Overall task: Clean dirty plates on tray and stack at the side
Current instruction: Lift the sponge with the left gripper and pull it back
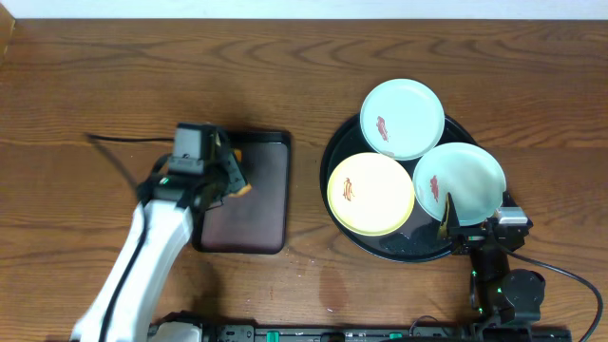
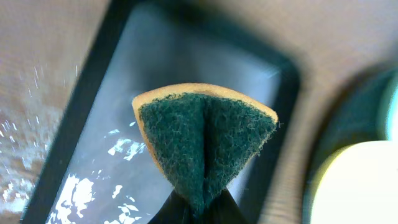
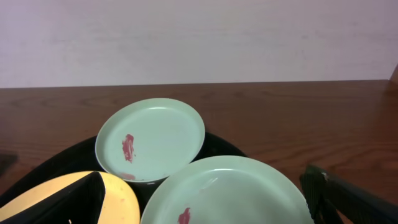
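All three plates are lying smeared on the round tray toward the right edge, so no cleaning or stacking is showing yet. The left gripper, nearer the left edge, is pinching a green sponge over the rectangular tray. The right gripper is hanging spread by the near-right corner, flanking the nearest mint plate, perhaps not touching it. The yellow plate is crowding alongside.

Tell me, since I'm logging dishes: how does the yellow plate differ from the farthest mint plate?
Colour: the yellow plate is pale yellow, the farthest mint plate pale mint. Place: the yellow plate lies within the tray; the mint plate juts past its far rim. Both are round, smeared red-brown.
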Available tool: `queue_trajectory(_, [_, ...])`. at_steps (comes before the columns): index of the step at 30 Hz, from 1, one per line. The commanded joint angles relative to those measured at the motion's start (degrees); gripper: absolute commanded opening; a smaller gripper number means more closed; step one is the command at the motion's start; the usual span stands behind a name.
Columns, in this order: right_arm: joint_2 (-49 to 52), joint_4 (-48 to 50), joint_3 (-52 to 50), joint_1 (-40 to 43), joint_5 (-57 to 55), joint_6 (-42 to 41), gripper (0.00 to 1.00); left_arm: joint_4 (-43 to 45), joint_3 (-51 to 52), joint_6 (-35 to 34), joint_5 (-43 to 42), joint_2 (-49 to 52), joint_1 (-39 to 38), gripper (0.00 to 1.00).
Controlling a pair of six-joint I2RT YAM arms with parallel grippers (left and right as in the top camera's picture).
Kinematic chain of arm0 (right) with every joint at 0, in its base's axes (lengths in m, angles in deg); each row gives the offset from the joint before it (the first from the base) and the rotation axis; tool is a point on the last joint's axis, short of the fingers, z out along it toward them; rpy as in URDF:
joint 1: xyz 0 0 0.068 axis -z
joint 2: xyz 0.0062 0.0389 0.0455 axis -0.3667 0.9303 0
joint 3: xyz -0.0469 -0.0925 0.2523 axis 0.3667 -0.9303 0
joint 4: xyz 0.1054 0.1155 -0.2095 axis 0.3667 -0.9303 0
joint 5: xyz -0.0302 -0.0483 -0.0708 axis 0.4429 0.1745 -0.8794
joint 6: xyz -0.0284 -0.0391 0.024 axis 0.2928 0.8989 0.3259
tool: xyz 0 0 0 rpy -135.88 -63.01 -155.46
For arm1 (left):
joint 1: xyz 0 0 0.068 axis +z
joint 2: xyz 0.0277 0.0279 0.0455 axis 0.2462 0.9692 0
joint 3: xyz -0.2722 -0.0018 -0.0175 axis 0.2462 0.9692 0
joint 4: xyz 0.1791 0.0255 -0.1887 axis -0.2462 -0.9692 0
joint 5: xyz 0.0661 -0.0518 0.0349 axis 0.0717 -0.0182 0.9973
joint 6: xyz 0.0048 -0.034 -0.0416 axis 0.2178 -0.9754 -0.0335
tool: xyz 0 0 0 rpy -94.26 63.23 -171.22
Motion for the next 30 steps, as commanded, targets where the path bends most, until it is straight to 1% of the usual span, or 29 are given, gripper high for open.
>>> queue_trajectory(1, [-0.26,-0.24,-0.07,0.13,-0.13,0.83,0.99,-0.33,-2.12,0.9,-1.07,-7.74,-0.35,0.07])
queue_trajectory(3, [-0.26,-0.24,-0.07,0.13,-0.11,0.83,0.99,0.15,-0.46,0.92,0.28,-8.94,-1.4,0.07])
queue_trajectory(5, [-0.26,-0.24,-0.07,0.13,-0.11,0.83,0.99,1.33,2.62,0.9,2.71,-7.85,-3.02,0.08])
queue_trajectory(8, [-0.26,-0.24,-0.09,0.13,-0.11,0.83,0.99,7.02,8.17,0.96,3.02,-3.37,-5.05,0.08])
queue_trajectory(9, [-0.26,-0.24,-0.07,0.13,-0.13,0.83,0.99,9.4,9.68,2.12,3.04,0.04,-5.51,0.08])
queue_trajectory(12, [-0.26,-0.22,-0.07,0.13,-0.11,0.83,0.99,9.66,8.7,4.5,3.02,3.72,-5.11,0.07])
queue_trajectory(14, [-0.26,-0.24,-0.09,0.13,-0.13,0.83,0.99,8.37,6.86,4.61,3.02,3.82,-4.59,0.08])
queue_trajectory(16, [-0.26,-0.24,-0.09,0.13,-0.13,0.83,0.99,4.74,2.36,5.05,3.04,1.14,-4.17,0.07])
queue_trajectory(20, [-0.26,-0.24,-0.07,0.13,-0.11,0.83,0.99,2.84,-0.7,6.56,3.04,-4.76,-4.2,0.08])
queue_trajectory(22, [-0.26,-0.24,-0.09,0.13,-0.11,0.83,0.99,2.82,-0.63,6.54,3.04,-7.43,-4.2,0.07])
queue_trajectory(25, [-0.26,-0.24,-0.07,0.13,-0.13,0.83,0.99,3.13,0.2,6.51,3.06,-7.82,-4.37,0.07])
queue_trajectory(27, [-0.26,-0.24,-0.07,0.13,-0.11,0.83,0.99,5.42,2.71,6.51,3.06,-5.97,-4.61,0.07])
queue_trajectory(30, [-0.26,-0.24,-0.09,0.13,-0.13,0.83,0.99,10.32,6.99,6.54,3.06,-0.59,-4.61,0.08])
